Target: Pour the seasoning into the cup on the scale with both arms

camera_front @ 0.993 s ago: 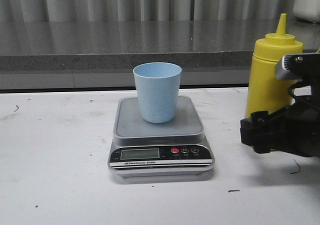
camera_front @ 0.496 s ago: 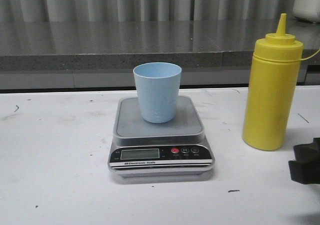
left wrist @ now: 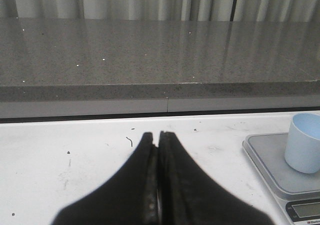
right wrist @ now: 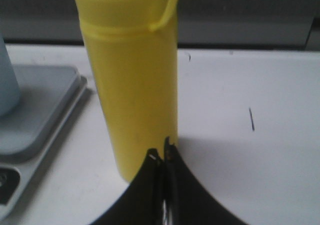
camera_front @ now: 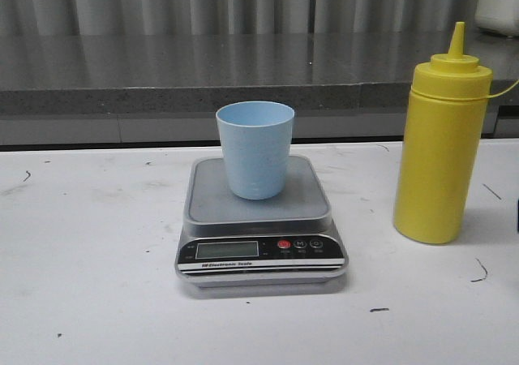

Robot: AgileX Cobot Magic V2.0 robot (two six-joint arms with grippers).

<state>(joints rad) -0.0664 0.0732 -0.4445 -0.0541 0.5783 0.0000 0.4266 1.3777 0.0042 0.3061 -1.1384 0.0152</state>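
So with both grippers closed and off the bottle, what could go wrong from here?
1. The right gripper is shut just in front of the seasoning bottle; advancing without opening could knock over this tall, narrow bottle.
2. The cup stands loose on the scale, and the left gripper, also shut, isn't steadying it; a nudge while pouring might tip it.
3. The bottle's nozzle tip is uncapped, so squeezing too early may spill seasoning.

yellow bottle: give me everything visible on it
The yellow squeeze bottle is tall, opaque and looks like plastic. It has a cylindrical body, a ridged shoulder, a conical nozzle cap and a thin yellow tether loop at the cap. It stands upright, nozzle tip uncapped, on the white table, to the right of the scale and apart from it. Nothing grips it: the right pincer is shut just in front of its base.
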